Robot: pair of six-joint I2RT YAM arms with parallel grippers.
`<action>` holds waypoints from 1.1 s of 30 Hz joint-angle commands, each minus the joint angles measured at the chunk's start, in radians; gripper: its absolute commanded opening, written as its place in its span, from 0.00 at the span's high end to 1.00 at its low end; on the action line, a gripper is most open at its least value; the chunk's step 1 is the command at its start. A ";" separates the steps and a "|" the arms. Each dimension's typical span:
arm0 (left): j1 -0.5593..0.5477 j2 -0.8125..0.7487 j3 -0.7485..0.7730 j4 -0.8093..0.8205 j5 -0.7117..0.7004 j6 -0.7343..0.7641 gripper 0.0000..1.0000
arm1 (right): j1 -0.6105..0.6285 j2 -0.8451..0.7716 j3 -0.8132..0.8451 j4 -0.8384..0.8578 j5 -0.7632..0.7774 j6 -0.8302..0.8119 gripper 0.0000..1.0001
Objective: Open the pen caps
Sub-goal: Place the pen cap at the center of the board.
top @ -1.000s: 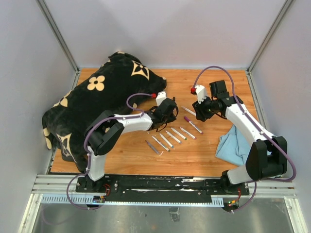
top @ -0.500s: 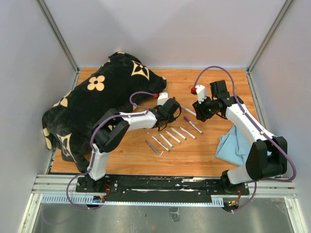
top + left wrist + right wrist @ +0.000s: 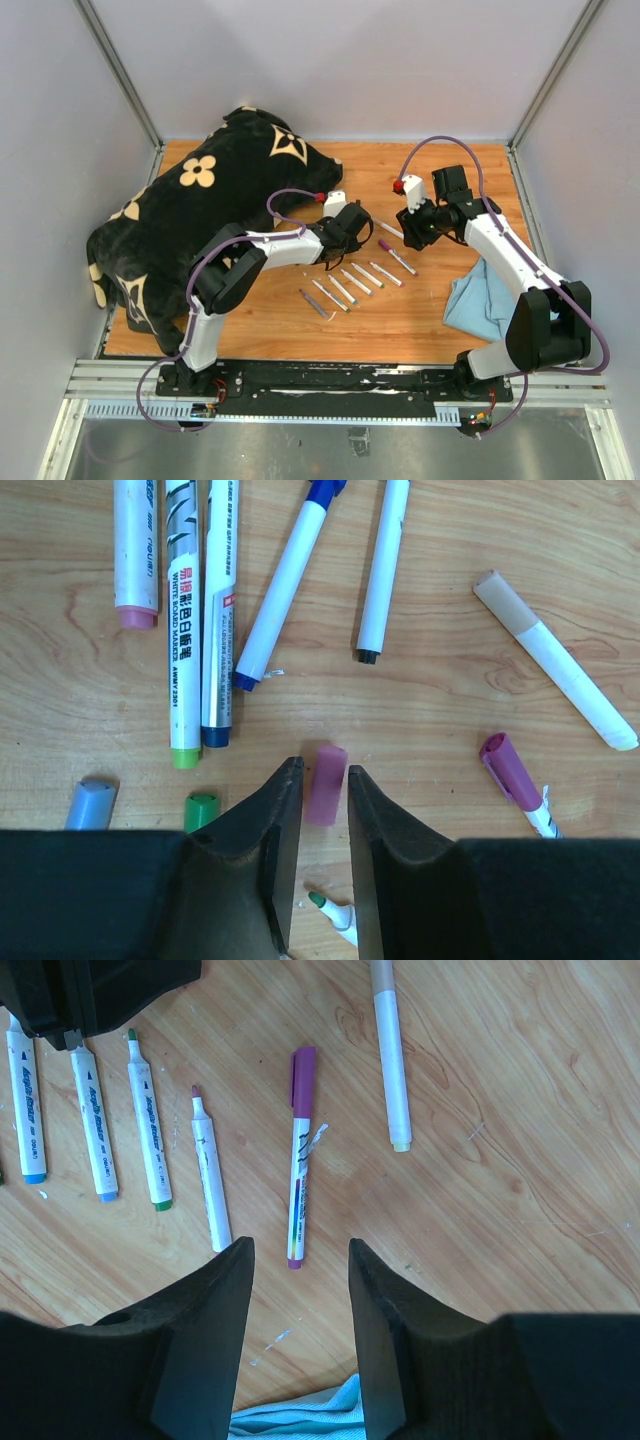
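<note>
- Leftmost in the left wrist view, a blue cap (image 3: 90,803) and a green cap (image 3: 202,809) lie loose on the tabletop (image 3: 440,720), just beside the left finger. We should keep off them so neither rolls.
- Next, the left pincer (image 3: 323,780) is opening around a pink cap (image 3: 327,765), no longer pinching it. We cannot tell whether the cap touches the wood. We judge the step is setting it down: finish parting the jaws, then lift straight up.
- Further right, a purple cap (image 3: 503,762) is not yet off its marker (image 3: 297,1190).
- The right pincer (image 3: 298,1250) stands partly open over that marker's tail end. For a clean pull we would clamp the barrel firmly, take the cap squarely, and draw along the marker's axis.
- Rightmost lies a blue cloth (image 3: 482,300), well apart.
</note>
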 commanded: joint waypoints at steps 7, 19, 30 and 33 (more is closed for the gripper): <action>-0.007 -0.040 -0.029 0.018 -0.019 -0.005 0.69 | -0.018 -0.006 -0.012 -0.017 -0.026 0.005 0.56; -0.007 -0.353 -0.215 0.161 0.116 0.145 0.63 | -0.019 -0.030 -0.022 -0.021 -0.118 -0.021 0.52; -0.005 -0.870 -0.751 0.565 0.409 0.408 0.33 | -0.019 -0.078 -0.026 -0.052 -0.228 -0.092 0.48; -0.005 -1.005 -0.894 0.668 0.387 0.408 0.19 | -0.019 -0.079 -0.027 -0.053 -0.234 -0.095 0.47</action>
